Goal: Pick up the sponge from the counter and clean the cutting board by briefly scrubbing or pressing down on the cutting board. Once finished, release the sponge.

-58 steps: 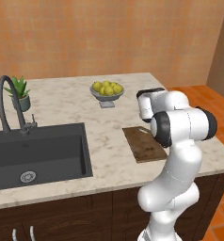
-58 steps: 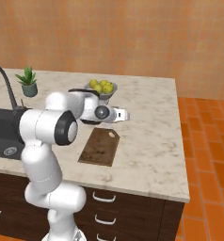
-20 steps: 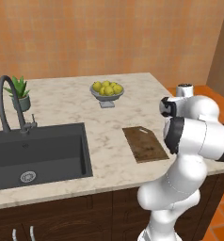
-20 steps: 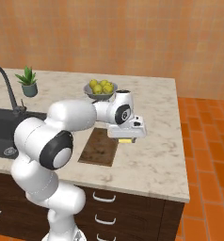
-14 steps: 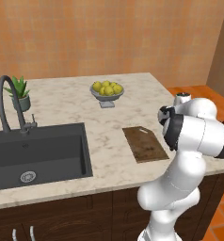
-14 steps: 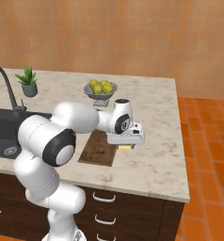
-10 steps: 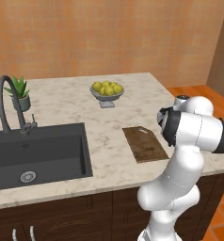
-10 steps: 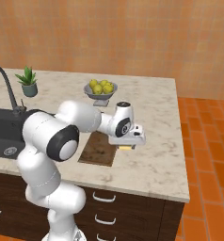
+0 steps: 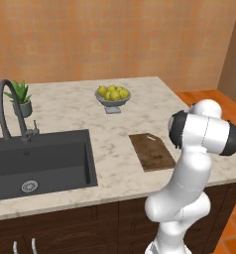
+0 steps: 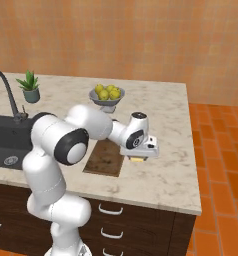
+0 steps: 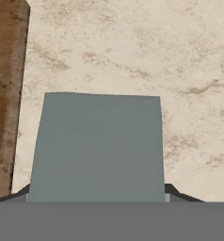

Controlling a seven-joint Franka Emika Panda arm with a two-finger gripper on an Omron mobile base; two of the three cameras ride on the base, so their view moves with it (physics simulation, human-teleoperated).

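Counter (image 10: 171, 125), marbled, carries a dark sink (image 9: 40, 158) at its left end and a fruit bowl (image 10: 107, 95) toward the back edge. Board (image 10: 107, 157) lies at the front edge, right of the sink. Gripper (image 10: 138, 156) is low over the counter just off the board's right edge, clamped on the sponge (image 11: 97, 146), grey-green face up.

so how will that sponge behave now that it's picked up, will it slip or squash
Likely light: the sponge is a small flat block next to the cutting board. It probably squashes a little under the tool, being a soft sponge. Its flat grey-green top is held level in the gripper, so it should not roll.
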